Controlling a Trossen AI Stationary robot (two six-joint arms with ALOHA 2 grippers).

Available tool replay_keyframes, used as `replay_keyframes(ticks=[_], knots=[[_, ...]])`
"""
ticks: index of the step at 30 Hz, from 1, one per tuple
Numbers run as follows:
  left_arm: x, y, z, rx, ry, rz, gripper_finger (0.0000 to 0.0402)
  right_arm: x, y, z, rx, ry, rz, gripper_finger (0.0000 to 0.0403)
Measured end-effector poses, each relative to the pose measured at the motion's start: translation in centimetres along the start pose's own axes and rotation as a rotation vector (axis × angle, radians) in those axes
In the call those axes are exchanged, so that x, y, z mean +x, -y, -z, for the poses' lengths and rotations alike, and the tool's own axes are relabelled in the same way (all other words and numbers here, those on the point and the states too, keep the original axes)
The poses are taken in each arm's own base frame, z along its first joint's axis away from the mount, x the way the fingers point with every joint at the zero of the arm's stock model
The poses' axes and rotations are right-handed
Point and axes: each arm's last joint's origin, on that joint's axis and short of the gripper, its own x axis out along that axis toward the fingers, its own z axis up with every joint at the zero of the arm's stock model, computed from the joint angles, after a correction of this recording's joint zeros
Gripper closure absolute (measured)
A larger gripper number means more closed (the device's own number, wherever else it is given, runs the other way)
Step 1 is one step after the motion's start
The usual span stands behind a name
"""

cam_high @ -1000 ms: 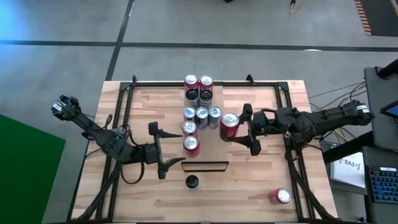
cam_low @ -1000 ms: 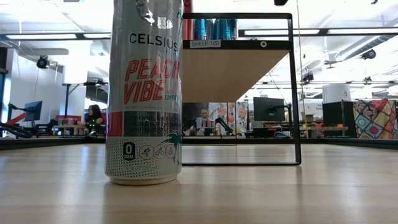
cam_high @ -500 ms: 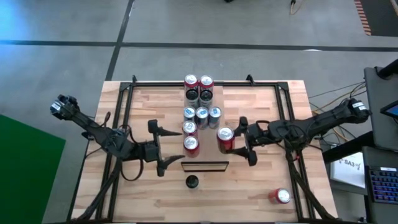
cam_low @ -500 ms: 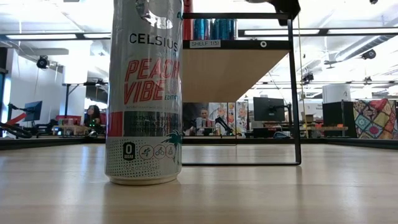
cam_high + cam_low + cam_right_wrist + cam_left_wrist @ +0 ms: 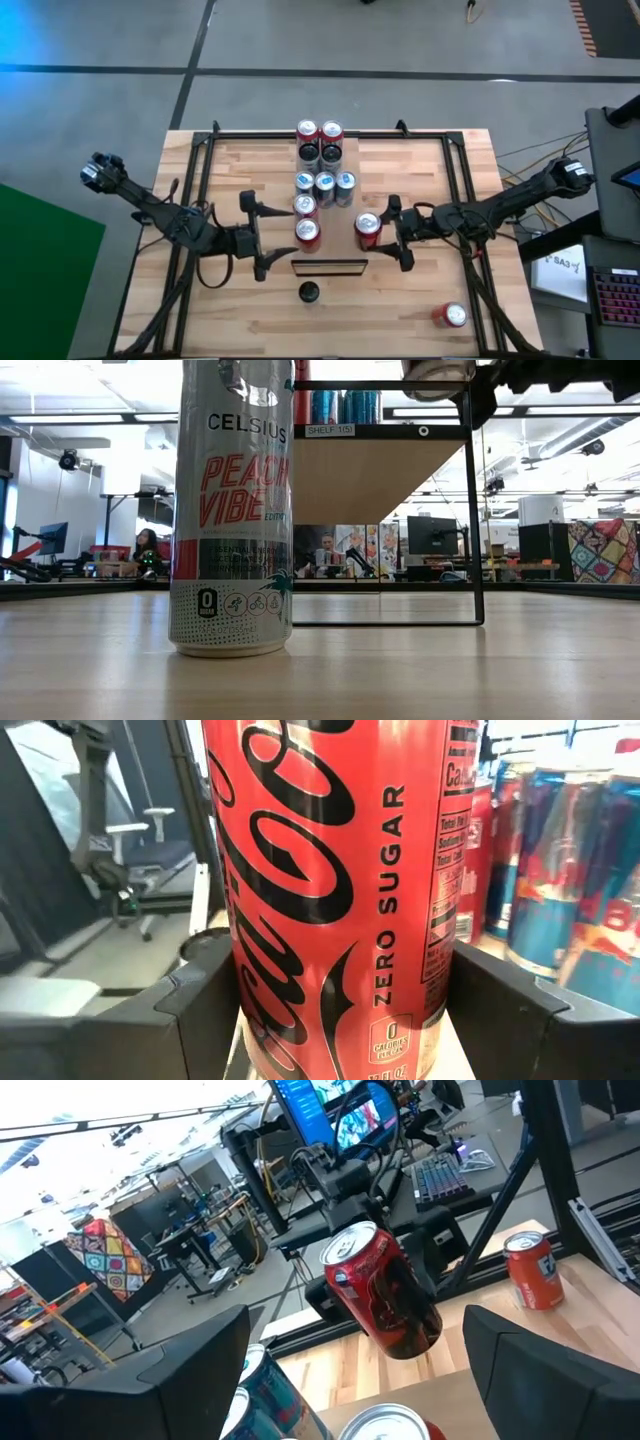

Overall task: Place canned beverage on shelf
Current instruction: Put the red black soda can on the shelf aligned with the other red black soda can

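Pinching the red cola can between its two fingers, your right pincer holds it upright, long axis vertical, in the air just above the shelf, over its right end. The shelf lies beneath the can, so your next move runs down. Your left pincer waits spread and empty on the shelf's other side, near the cans already standing there.

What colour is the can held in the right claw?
Red with black lettering; the can shows best in the right wrist view, gripped by the right claw.
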Motion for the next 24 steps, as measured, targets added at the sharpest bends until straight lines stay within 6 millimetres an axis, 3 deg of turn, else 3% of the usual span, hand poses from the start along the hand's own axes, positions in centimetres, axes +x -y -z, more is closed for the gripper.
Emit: replay_keyframes(ticks=[14,24], knots=[[0.5,-0.5,0.3,-0.01,-0.015,-0.024,0.0068,-0.1,0.2,1.4,-0.167,0.054,0.007,0.0122],[0.5,-0.5,0.3,-0.014,-0.015,-0.025,0.0068,2.0,0.2,3.5,-0.172,0.065,0.009,0.0122]])
